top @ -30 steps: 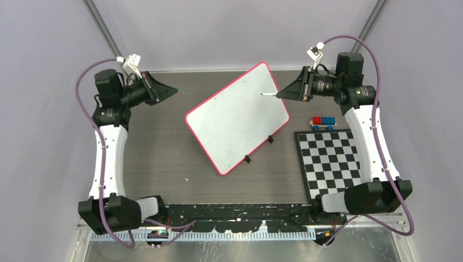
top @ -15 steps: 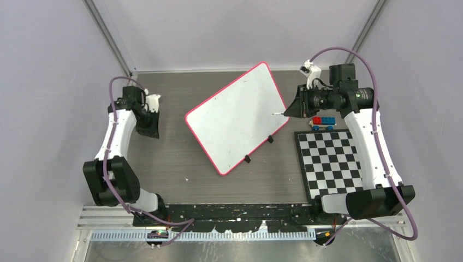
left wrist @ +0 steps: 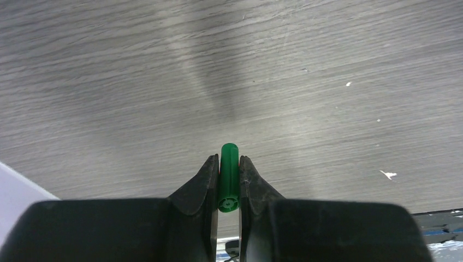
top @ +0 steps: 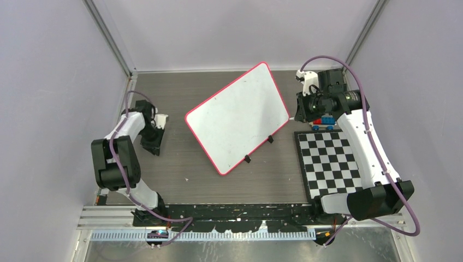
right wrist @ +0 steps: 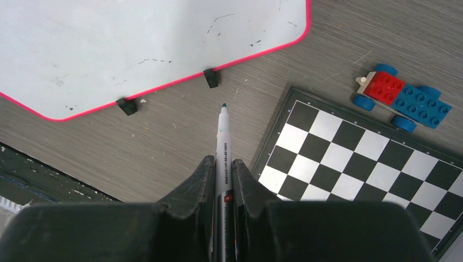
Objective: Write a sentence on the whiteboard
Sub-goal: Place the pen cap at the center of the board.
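Observation:
The whiteboard point(top: 237, 117) lies tilted at the table's middle, white with a pink-red rim and two black clips point(top: 269, 139) on its near edge. It also shows in the right wrist view point(right wrist: 136, 43), with only faint smudges and no written sentence. My right gripper point(right wrist: 223, 164) is shut on a white marker point(right wrist: 223, 136), whose teal tip points down at bare table just off the board's clipped edge. In the top view the right gripper point(top: 298, 113) is beside the board's right corner. My left gripper point(left wrist: 229, 164) is shut on a green marker cap point(left wrist: 229, 172), low over the table left of the board point(top: 152, 141).
A black-and-white checkerboard mat point(top: 333, 164) lies right of the board and shows in the right wrist view point(right wrist: 371, 158). A red and blue brick toy car point(top: 322, 123) stands behind it, seen also by the right wrist point(right wrist: 401, 98). Grey walls close in the table.
My left arm has folded back and lowered to the table at the left, keeping the cap. My right gripper has swung from over the board's upper right part to just off its right corner, pointing down.

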Tool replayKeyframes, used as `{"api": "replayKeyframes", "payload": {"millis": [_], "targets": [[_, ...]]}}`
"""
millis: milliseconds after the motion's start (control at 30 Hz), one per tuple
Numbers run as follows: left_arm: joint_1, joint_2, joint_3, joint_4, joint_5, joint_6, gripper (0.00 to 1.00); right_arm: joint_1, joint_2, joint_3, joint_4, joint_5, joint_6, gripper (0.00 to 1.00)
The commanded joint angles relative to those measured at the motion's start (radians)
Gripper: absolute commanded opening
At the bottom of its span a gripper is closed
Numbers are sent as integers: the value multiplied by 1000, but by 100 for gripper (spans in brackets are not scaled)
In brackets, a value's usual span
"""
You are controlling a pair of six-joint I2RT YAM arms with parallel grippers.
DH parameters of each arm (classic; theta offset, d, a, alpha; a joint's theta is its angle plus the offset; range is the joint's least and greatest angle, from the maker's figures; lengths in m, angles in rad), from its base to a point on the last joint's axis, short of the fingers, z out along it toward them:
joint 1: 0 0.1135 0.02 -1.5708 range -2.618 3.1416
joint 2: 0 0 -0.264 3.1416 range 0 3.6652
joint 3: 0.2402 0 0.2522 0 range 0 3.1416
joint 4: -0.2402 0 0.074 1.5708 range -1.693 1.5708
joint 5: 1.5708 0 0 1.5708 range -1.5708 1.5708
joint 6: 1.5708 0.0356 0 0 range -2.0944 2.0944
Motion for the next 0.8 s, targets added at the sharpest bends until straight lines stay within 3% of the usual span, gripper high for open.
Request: {"api": "replayKeyframes", "payload": {"millis": [0, 433, 767], "targets": [[-21, 36, -31, 64, -32, 24, 0, 1, -43, 14, 49, 4, -17, 0], [-94, 116, -63, 92, -83, 17, 12, 27, 2, 85, -1, -72, -2, 0], [-104, 113, -53, 63, -65, 27, 33, 27, -36, 84, 19, -106, -6, 0]]}}
